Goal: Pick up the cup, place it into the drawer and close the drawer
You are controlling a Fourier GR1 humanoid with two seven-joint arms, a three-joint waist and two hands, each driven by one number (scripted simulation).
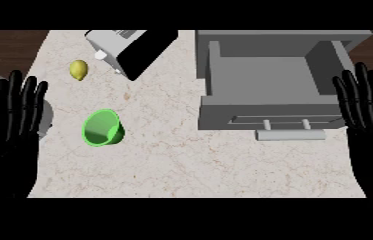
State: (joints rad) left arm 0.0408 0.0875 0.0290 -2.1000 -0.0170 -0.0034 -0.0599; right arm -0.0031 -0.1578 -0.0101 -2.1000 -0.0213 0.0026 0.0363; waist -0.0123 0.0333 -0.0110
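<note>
Fingers (pixel 29 98) on both hands stand straight, holding nothing. Green cup (pixel 102 128) lies tipped on the bench (pixel 182 160), left of the open drawer (pixel 262 78); a sideways nudge from the left hand (pixel 15 142) could roll it away.

Left robot hand (pixel 18 130) straight-fingered (right (pixel 358 120) too).

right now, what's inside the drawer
The drawer shows only its bare grey floor; nothing lies on it. The strip just behind its front wall is hidden.
</note>
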